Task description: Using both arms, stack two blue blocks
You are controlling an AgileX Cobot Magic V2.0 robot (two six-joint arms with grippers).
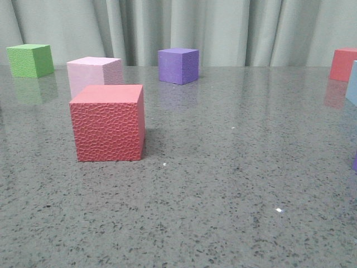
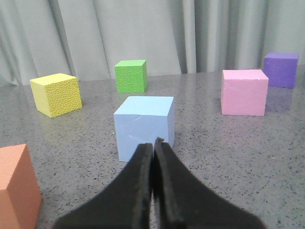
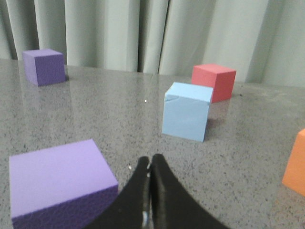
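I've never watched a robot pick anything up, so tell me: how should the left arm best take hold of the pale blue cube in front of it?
Probably from above, fingers closing on two opposite flat side faces of the blue block. It stands square on the table with open room all round, the yellow cube and pink cube well apart. The left gripper is shut and must open first.

I can't read any text, labels, nos. or brand marks in any view. Cubes and tabletop look unmarked to me.
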